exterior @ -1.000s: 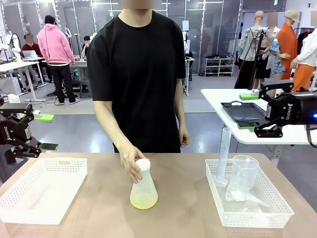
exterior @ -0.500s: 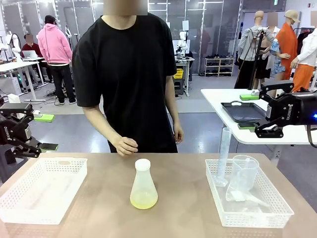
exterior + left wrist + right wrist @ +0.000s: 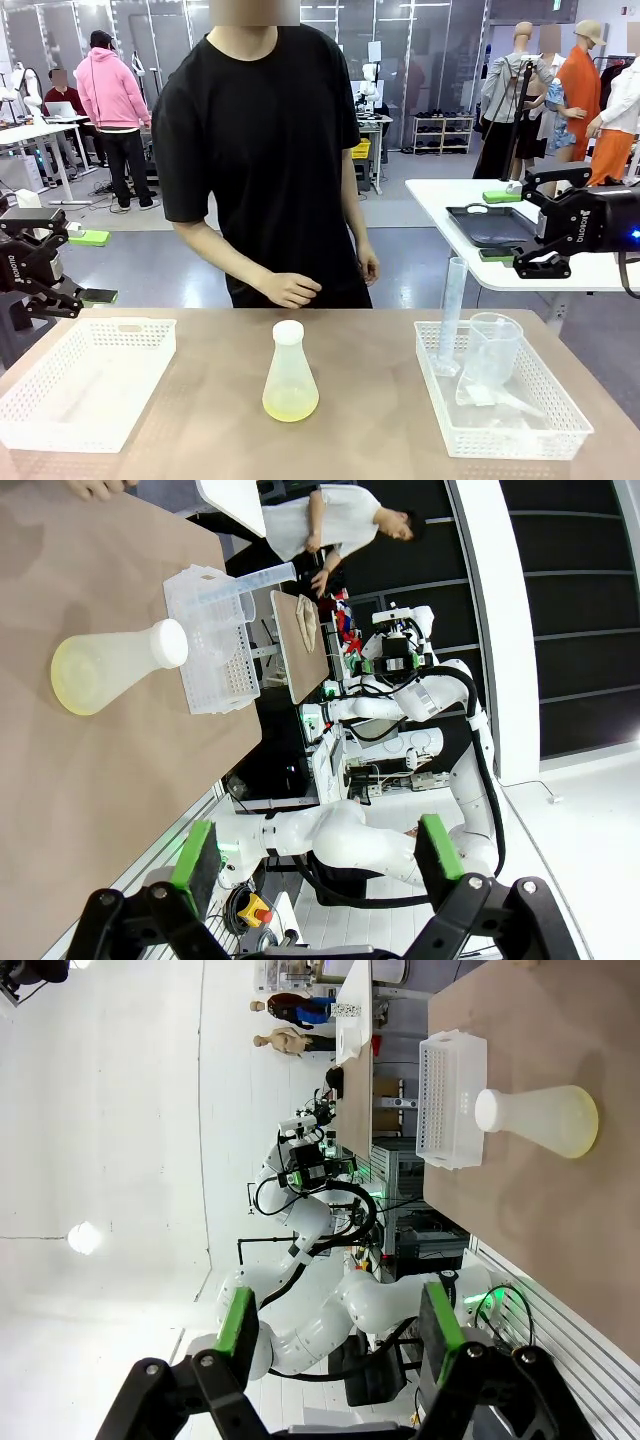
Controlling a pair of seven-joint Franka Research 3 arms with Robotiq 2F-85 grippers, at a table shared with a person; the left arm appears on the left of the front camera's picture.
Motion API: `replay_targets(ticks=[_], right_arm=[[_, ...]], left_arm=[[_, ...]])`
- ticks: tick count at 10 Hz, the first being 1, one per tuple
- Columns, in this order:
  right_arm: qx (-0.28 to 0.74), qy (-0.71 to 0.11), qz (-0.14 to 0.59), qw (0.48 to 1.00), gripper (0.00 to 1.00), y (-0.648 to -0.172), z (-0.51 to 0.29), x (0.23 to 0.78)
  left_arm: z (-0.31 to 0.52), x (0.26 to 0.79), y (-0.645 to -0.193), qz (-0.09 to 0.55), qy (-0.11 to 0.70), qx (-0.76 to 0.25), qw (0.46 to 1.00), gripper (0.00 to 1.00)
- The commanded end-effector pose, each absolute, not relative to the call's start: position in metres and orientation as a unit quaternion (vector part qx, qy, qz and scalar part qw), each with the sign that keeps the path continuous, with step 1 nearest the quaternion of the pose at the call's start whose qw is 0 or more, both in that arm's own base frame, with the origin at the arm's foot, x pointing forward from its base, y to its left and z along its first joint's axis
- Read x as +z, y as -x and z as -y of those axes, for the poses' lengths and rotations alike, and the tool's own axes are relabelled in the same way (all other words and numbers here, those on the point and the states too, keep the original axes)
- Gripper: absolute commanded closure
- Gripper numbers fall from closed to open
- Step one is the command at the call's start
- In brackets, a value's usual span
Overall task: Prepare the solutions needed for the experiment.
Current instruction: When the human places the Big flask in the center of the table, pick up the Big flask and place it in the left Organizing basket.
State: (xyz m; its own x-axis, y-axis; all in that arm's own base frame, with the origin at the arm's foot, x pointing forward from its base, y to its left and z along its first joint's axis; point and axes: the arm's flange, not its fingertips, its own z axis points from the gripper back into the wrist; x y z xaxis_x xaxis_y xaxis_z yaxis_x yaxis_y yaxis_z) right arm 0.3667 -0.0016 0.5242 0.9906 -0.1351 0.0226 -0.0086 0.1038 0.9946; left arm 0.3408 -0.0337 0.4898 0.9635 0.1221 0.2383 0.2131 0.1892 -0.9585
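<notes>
A translucent white conical flask [image 3: 290, 370] with a white cap stands upright in the middle of the table, and the solutions, a shallow pale yellow layer [image 3: 290, 404], lie in its bottom. The person's hand [image 3: 290, 290] hovers behind the flask, apart from it. My left gripper [image 3: 45, 290] hangs open off the table's left edge. My right gripper [image 3: 537, 220] is open and raised beyond the right edge. In the left wrist view the open gripper [image 3: 315, 852] faces the other arm, with the flask [image 3: 110, 665] off to the upper left. The right wrist view shows its open gripper [image 3: 340, 1325] and the flask [image 3: 540, 1115] far off.
An empty white basket [image 3: 120, 325] lies at the table's left. At the right, another white basket [image 3: 500, 440] holds a tall graduated cylinder [image 3: 452, 310] and a clear beaker [image 3: 492, 350]. A side table with a black tray [image 3: 490, 222] stands behind my right gripper.
The person's hand let go of the flask's neck and drew back toward the body. The flask stands alone. Neither arm moved.
</notes>
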Motion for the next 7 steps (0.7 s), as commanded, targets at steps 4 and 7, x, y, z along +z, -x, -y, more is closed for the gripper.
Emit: replay_targets(ticks=[4, 7], right_arm=[[-0.040, -0.670, 0.055, 0.739, 0.18, -0.366, 0.002, 0.525], [-0.040, -0.670, 0.055, 0.739, 0.18, -0.366, 0.002, 0.525]], left_arm=[[0.025, 0.489, -0.369, 0.176, 0.649, -0.064, 0.738, 0.00], [0.023, 0.486, -0.416, 0.264, 0.603, -0.257, 0.708, 0.00]])
